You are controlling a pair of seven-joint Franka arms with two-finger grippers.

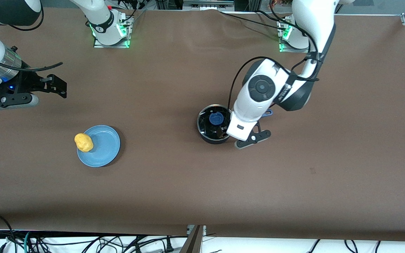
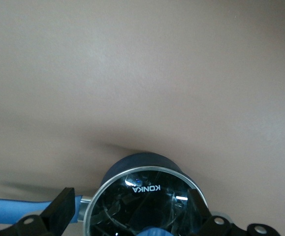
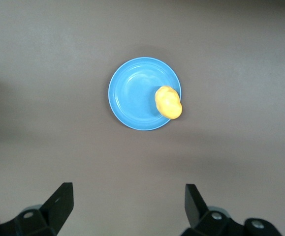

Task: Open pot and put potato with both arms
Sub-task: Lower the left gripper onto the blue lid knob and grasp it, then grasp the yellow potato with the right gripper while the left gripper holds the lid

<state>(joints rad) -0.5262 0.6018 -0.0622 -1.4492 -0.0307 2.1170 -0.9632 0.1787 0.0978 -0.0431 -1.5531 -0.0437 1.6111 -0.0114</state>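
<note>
Pot (image 1: 212,126) wears its lid (image 2: 144,206) under our wide-open left gripper (image 2: 132,209), while our spread right gripper (image 3: 127,206) alone sees potato (image 3: 168,102) on the plate (image 3: 135,96).

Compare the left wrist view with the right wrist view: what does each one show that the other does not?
Only the left wrist view shows the pot, closed by its glass lid printed KONKA, with the blue handle to one side. Only the right wrist view shows the potato resting on the rim of the blue plate. Both show the brown table and that arm's own open jaws; the left gripper sits low at the lid, the right gripper high over the plate.
</note>
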